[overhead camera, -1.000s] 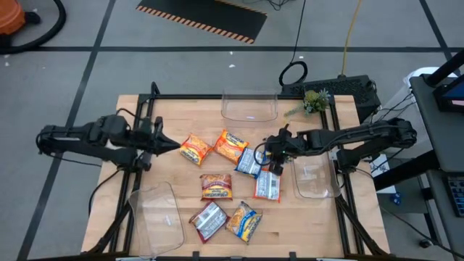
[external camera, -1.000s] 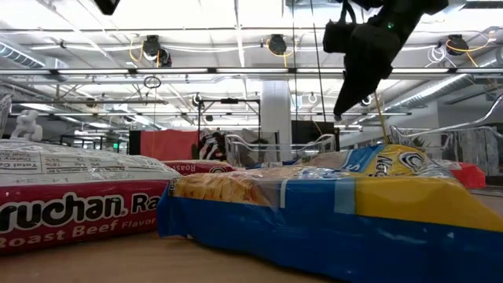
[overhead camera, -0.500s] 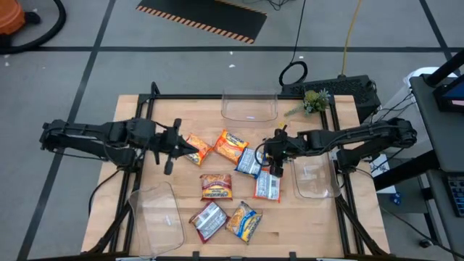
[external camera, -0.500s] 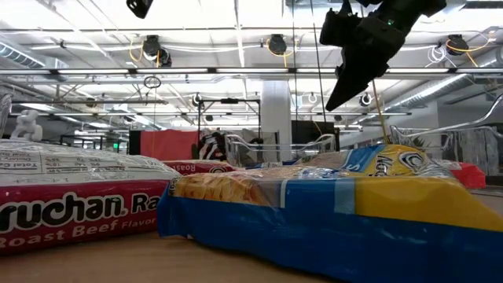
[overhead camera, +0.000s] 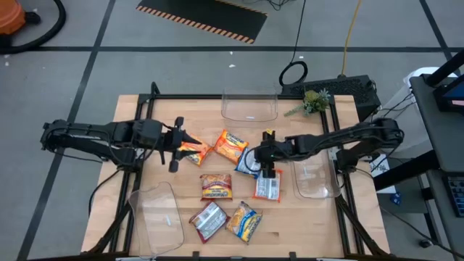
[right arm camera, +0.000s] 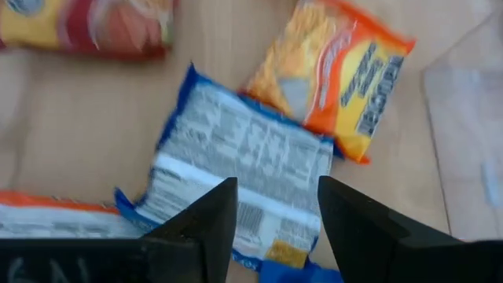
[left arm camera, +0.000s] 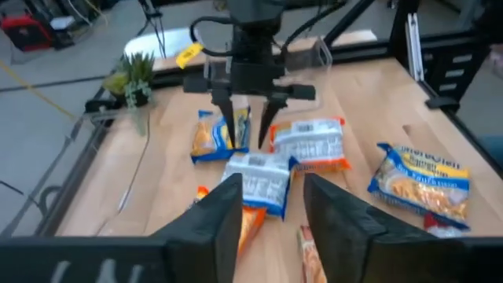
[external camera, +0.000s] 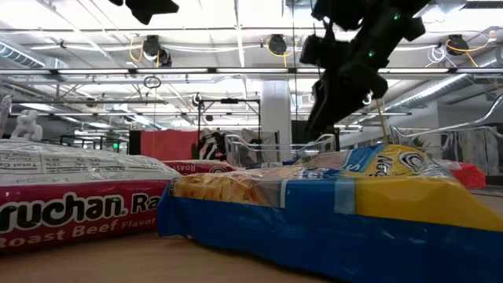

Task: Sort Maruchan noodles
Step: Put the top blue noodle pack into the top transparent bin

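Hovering my right gripper (overhead camera: 259,154), fingers parted and empty, over the blue-and-white packet (overhead camera: 249,161) just right of table centre; my left gripper (overhead camera: 176,145), also parted, sits at nine o'clock beside the orange packet (overhead camera: 194,151).

Grey floor (overhead camera: 72,29) with dark lines, striped hazard mat (overhead camera: 203,19), bright ceiling lights (external camera: 236,12) over pipework.

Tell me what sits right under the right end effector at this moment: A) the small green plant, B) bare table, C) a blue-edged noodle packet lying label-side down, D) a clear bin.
C: the right wrist view looks past the open right end effector straight at the blue-edged packet showing its printed back, and the high view puts that end effector over it.
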Motion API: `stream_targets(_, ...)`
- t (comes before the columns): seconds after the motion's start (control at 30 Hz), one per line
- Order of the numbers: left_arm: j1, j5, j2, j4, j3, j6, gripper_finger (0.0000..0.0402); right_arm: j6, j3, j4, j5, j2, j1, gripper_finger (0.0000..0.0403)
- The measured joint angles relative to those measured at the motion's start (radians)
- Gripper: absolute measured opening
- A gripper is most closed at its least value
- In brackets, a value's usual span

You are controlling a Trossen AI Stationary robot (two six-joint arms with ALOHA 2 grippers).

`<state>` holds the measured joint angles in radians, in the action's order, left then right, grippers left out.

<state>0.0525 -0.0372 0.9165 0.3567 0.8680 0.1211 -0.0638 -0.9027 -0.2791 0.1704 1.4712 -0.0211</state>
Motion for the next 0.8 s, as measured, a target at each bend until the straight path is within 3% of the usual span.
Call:
stream_targets(0.17, 0.000, -0.002, 0.000, 0.041, 0.000, -0.001, 0.0165, 0.040, -0.004, -0.036, -0.120, 0.005, 0.034, 0.0202)
stream_targets(0.33, 0.000, -0.016, 0.000, 0.052, 0.000, 0.001, 0.0166, 0.025, 0.011, -0.053, -0.039, 0.005, 0.041, 0.0230)
stream_targets(0.5, 0.000, -0.017, 0.000, 0.052, 0.000, 0.005, 0.0166, 0.044, 0.039, -0.054, -0.095, 0.005, 0.067, 0.0239)
stream_targets(0.8, 0.000, -0.018, 0.000, 0.028, 0.000, 0.006, 0.0166, 0.009, 0.110, -0.025, -0.096, 0.005, 0.098, 0.0227)
